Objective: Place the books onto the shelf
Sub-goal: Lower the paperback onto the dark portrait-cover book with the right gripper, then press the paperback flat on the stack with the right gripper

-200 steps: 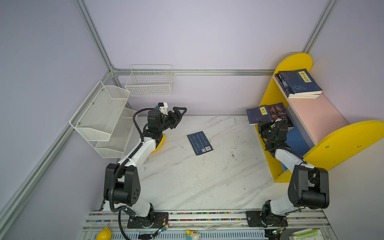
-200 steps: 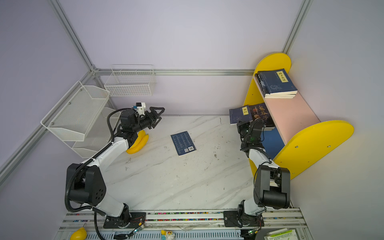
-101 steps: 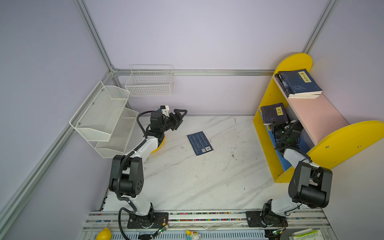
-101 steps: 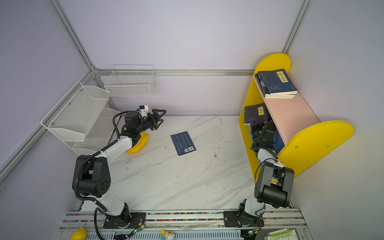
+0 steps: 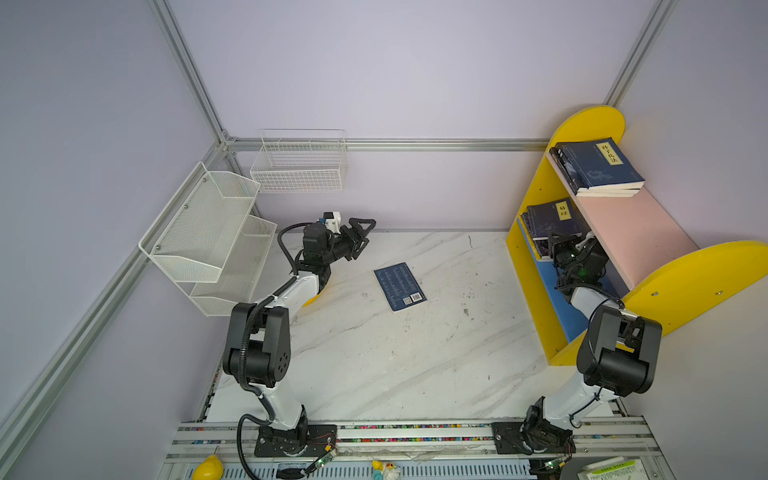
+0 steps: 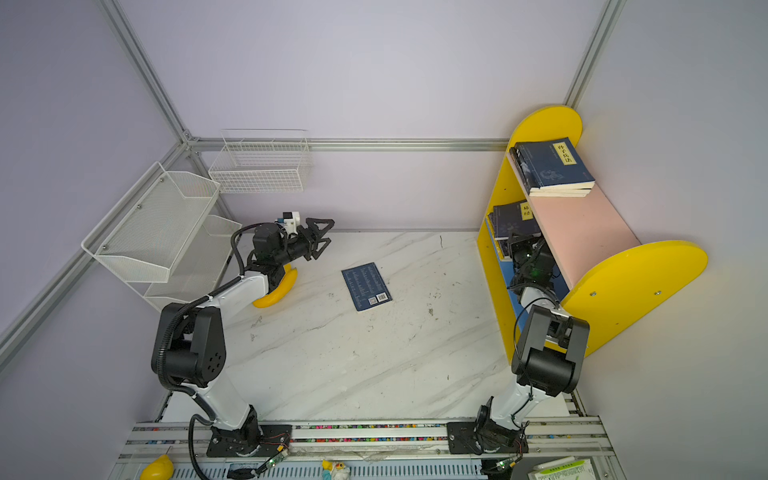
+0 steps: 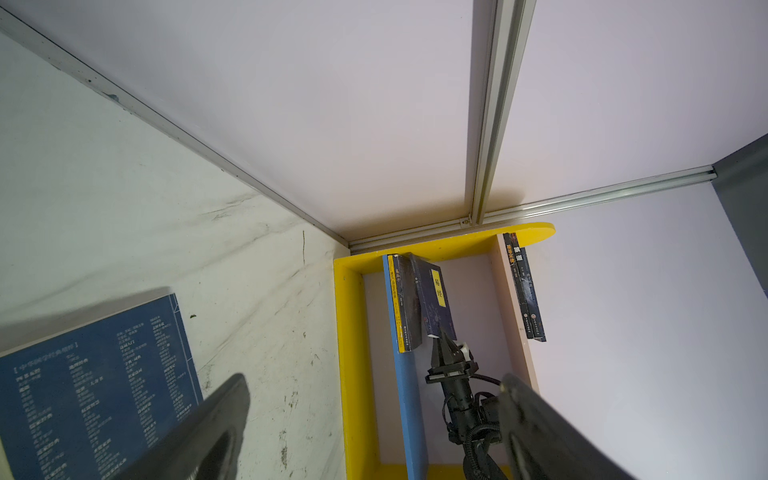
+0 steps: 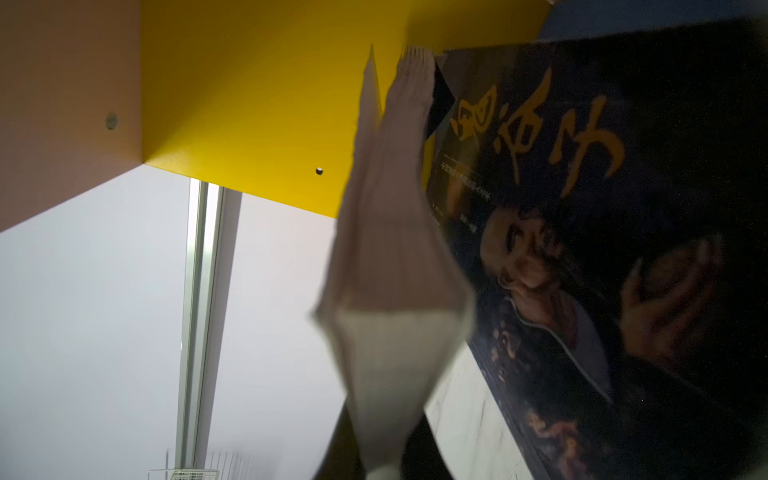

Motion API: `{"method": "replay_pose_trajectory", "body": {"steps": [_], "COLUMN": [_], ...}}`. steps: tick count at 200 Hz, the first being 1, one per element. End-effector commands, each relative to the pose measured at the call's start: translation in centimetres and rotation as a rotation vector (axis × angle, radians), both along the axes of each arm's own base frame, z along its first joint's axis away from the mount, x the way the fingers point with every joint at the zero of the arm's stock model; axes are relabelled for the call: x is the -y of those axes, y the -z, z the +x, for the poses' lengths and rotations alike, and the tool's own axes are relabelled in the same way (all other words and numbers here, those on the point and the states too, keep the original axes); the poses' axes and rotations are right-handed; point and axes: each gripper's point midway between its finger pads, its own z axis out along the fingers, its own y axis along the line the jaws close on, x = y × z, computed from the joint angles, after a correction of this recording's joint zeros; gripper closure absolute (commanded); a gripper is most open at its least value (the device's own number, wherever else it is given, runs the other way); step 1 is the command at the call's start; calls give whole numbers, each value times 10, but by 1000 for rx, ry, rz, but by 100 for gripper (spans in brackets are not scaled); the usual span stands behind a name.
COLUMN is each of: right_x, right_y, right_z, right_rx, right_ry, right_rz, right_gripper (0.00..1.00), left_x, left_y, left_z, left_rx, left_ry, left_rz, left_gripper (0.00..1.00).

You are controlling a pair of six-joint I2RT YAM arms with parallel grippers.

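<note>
Six books: one loose book [image 5: 400,286] is lying at centre; five are sitting on the one shelf [image 5: 590,124] at 3 o'clock, an upper pair [image 5: 598,166] on the pink board [image 5: 640,232] and a lower trio [image 5: 548,220] on the blue board [image 5: 567,320]. One mesh rack [image 5: 199,232], one wire basket [image 5: 299,166] and two bananas [image 6: 276,291] are sitting between 9 and 11 o'clock.

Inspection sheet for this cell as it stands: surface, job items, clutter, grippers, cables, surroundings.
Surface: marble tabletop, scuffed with dark marks.
Job's things: shelf: stack on pink board, other books on blue board; one navy book flat on the tabletop.
Clutter: bananas under left arm; mesh rack; wire basket.
Grippers: left gripper open, empty; right gripper shut on a labelled book on the blue board.
Cables: black cable loops off the left arm; no snag seen.
Surroundings: lilac walls, aluminium frame.
</note>
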Motion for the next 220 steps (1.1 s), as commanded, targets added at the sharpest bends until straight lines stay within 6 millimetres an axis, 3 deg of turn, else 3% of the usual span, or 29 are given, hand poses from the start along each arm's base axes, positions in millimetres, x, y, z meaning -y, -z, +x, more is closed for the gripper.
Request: {"method": "replay_pose_trajectory", "body": {"steps": [1, 38, 108, 171, 220], "right_x": [6, 7, 29, 33, 35], "right_y": [-21, -6, 23, 26, 22], "right_z": [12, 25, 21, 27, 12], "right_rx": [88, 46, -106, -100, -114], "right_ry": [-36, -86, 43, 58, 105], "right_rz": [-24, -10, -55, -31, -25], "right_gripper": [100, 100, 99, 100, 100], "left_x": [-1, -1, -1, 0, -1], "left_y": [7, 8, 12, 14, 19], "left_z": [0, 1, 5, 1, 0], "left_rx": [10, 7, -9, -22, -33], "left_ry": [17, 17, 15, 13, 9], "left_rz": [-24, -25, -38, -40, -39], "left_gripper": [9, 9, 10, 11, 11]}}
